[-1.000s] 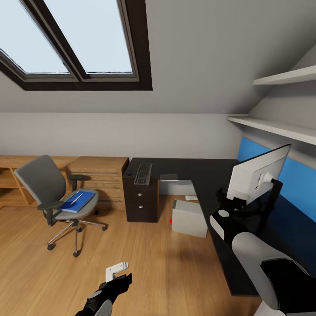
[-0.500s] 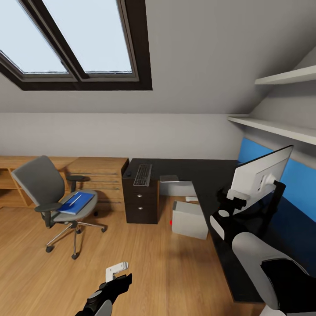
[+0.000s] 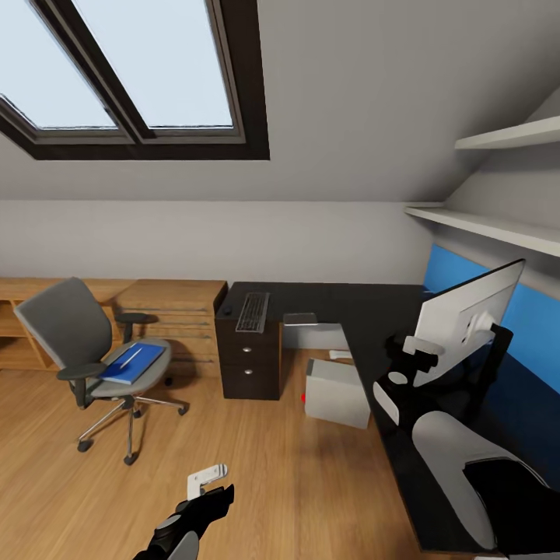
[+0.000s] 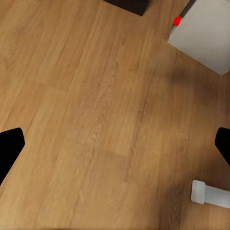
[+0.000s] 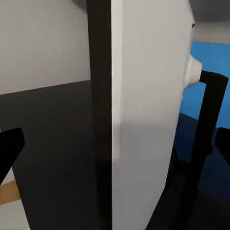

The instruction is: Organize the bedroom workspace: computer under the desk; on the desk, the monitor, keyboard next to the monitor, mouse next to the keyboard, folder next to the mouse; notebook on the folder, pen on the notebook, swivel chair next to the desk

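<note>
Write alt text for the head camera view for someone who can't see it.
An attic bedroom where the right tool is at the edge of a monitor on a black desk. A grey computer sits on the floor below, and a swivel chair holding a blue folder stands at left.

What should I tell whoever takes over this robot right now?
Left gripper: open, empty, over the floor.
Right gripper: straddles the monitor's edge; I cannot tell if it grips.
The monitor stands on the desk. The computer sits on the floor beside the desk. The keyboard lies on the desk, above the drawers. The folder lies on the chair, away from the desk.
Done: monitor on desk.
Left: keyboard next to the monitor, folder and chair to the desk, then the stacking.
</note>
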Motion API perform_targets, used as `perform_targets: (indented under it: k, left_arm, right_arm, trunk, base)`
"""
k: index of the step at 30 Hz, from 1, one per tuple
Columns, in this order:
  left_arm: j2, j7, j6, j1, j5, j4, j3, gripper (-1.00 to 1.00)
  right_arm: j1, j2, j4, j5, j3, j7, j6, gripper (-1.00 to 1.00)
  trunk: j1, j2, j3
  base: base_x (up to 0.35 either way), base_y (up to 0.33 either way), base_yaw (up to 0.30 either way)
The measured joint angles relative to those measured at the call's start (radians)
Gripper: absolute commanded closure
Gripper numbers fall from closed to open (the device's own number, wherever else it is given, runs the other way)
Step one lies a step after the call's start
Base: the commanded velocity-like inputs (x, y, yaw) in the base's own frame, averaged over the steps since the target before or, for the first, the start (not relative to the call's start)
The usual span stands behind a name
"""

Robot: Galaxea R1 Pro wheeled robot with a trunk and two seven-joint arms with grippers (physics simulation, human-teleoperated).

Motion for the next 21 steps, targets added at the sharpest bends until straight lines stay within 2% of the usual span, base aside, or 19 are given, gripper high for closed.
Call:
perform_targets:
  k: [9, 15, 21]
  left_arm:
    - [0.0, 0.0, 0.0, 0.0, 0.0, 0.0, 0.0, -1.0]
    - [0.0, 0.0, 0.0, 0.0, 0.0, 0.0, 0.0, -1.0]
    - [0.0, 0.0, 0.0, 0.0, 0.0, 0.0, 0.0, -1.0]
  right_arm:
    - [0.0, -0.002, 0.001, -0.001, -0.001, 0.0, 0.002, -1.0]
    - [0.0, -0.004, 0.002, -0.001, -0.002, 0.0, 0.003, -1.0]
    - [0.0, -0.022, 0.002, -0.002, -0.004, 0.001, 0.015, -1.0]
  trunk:
    - [0.0, 0.0, 0.0]
    - [0.0, 0.0, 0.0]
    - [0.0, 0.0, 0.0]
  base:
    - [0.169, 0.0, 0.0]
    - [0.041, 0.0, 0.0]
    - [0.008, 0.0, 0.0]
